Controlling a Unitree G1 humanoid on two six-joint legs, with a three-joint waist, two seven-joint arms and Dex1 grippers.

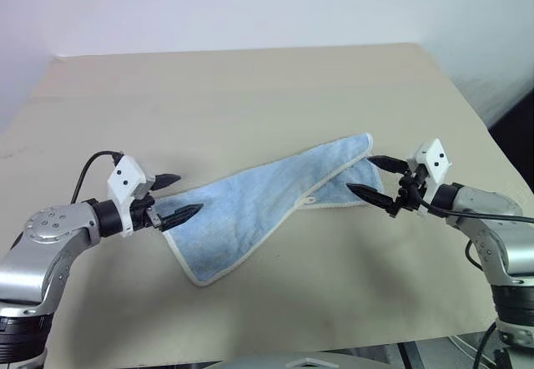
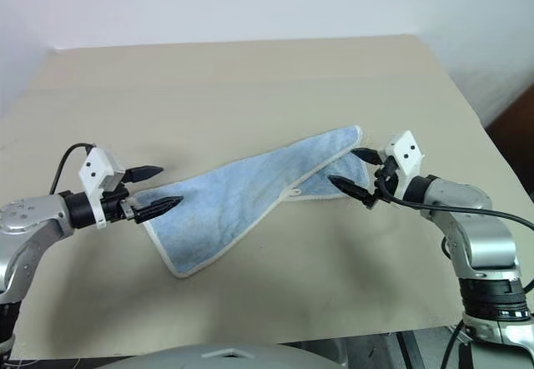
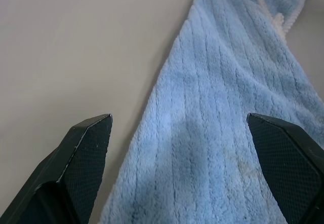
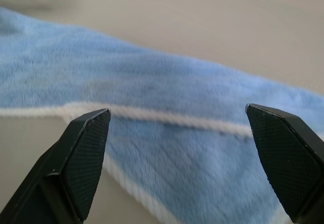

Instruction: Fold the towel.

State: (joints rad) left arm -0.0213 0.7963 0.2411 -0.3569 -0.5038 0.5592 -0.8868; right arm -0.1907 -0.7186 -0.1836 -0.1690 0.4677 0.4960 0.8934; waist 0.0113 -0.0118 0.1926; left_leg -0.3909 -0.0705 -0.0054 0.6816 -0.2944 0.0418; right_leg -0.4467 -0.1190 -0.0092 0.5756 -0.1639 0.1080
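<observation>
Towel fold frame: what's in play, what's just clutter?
In play:
- small light-blue terry towel with cream border
- left end effector, open
- right end effector, open

Just there:
- beige tabletop
- no loose clutter seen

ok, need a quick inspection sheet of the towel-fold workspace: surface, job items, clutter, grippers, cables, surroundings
Surface: beige table, flat.
Job's things: light-blue towel with a cream border, lying in a loosely folded diagonal strip, small loop at its lower edge.
Clutter: nothing seen.
Grippers: left gripper open at the towel's near-left end; right gripper open at its far-right end; neither holds it.
Cables: black cable looping over the left wrist, another along the right forearm.
Surroundings: pale wall behind the table.
</observation>
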